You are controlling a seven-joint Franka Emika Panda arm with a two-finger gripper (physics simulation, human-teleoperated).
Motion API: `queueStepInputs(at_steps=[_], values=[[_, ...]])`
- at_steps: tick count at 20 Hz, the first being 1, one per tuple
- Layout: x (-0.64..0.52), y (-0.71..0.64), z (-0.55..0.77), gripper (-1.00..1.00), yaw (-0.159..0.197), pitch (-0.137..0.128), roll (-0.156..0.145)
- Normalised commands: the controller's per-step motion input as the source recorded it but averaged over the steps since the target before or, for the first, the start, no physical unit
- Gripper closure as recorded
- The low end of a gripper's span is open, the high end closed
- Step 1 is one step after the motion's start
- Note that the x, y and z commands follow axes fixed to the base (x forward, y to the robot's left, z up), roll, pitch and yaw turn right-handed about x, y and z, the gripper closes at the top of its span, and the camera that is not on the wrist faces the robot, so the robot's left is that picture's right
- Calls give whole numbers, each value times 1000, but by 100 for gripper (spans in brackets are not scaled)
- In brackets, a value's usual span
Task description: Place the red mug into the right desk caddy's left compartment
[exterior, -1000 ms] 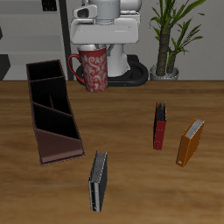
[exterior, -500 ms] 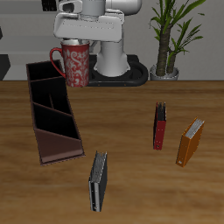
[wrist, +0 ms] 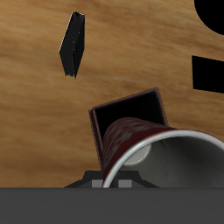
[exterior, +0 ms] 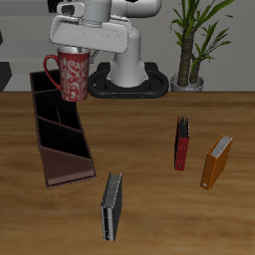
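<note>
The red mug [exterior: 72, 77], dark red with pale speckles and a loop handle, hangs in my gripper [exterior: 73, 50], which is shut on its rim. It is in the air above the far end of the right desk caddy [exterior: 60, 139], a long dark maroon tray with dividers. The caddy's left compartment [exterior: 68, 162] is one of the two small ones side by side in its middle; the large end, with a sloping outer wall, lies nearer the table's front edge. In the wrist view the mug's white inside [wrist: 175, 162] fills the foreground and part of the caddy [wrist: 127, 114] shows beyond it.
A dark book [exterior: 112, 206] stands near the table's front edge, also in the wrist view [wrist: 73, 44]. A red book [exterior: 181, 143] and an orange book [exterior: 215, 162] stand upright on the other side. A potted plant [exterior: 194, 40] stands at the back.
My gripper has carried the mug sideways from beside the robot's base to above the caddy's far end, staying at about the same height.
</note>
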Motion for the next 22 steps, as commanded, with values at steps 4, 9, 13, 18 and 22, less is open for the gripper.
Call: queueStepInputs(at_steps=[4, 9, 13, 18, 22], values=[[183, -162, -88, 100, -18, -2, -30], [215, -125, -164, 100, -23, 15, -36], [117, 37, -167, 100, 3, 21, -1], [160, -69, -222, 100, -41, 34, -6], [102, -59, -205, 100, 2, 20, 0]])
